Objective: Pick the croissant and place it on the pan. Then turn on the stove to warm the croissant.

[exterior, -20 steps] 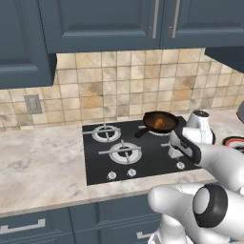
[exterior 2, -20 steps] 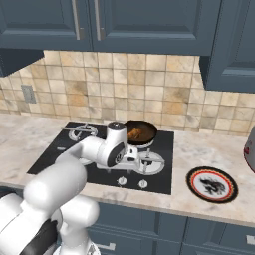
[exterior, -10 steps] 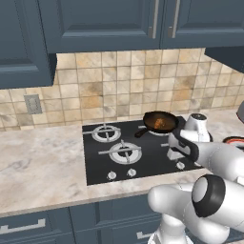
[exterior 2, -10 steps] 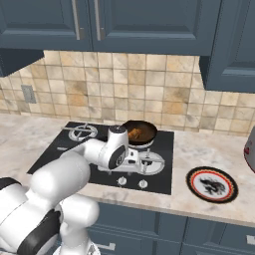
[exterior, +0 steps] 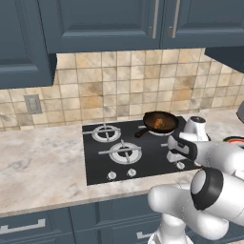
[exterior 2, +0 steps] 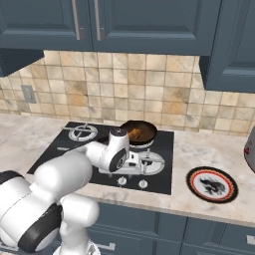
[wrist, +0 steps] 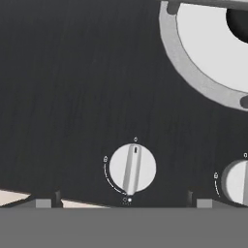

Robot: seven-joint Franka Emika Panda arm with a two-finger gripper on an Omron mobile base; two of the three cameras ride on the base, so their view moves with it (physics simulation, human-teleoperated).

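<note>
Already the croissant (exterior: 162, 123) lies inside the pan (exterior: 160, 122), as a small golden lump on the dark bottom, and the pan stands on the rear right burner of the stove (exterior: 138, 152) with its short handle turned toward the middle of the cooktop. From the right base view the same pan (exterior 2: 139, 133) is just behind the white wrist of the arm. The arm reaches forward and bends down over the front right part of the stove, so that the gripper (exterior: 174, 148) hangs low above the black glass near the front knobs; its jaws stand fully apart and nothing is between them. In the hand view the finger tips (wrist: 43, 202) rise at the bottom edge, wide from each other, and between them sits a round silver knob (wrist: 132, 168) with its bar nearly upright, not touched by the fingers. A second knob (wrist: 236, 181) is cut by the right edge, and part of a grey burner ring (wrist: 193, 72) shows at the upper right. The stove is set into a light marble counter (exterior: 43, 167), with a beige tiled wall (exterior: 119, 86) behind it and dark blue cabinets (exterior: 109, 24) above. On the counter to the right of the stove lies a round plate (exterior 2: 211, 184) with a red rim, well apart from the gripper.
</note>
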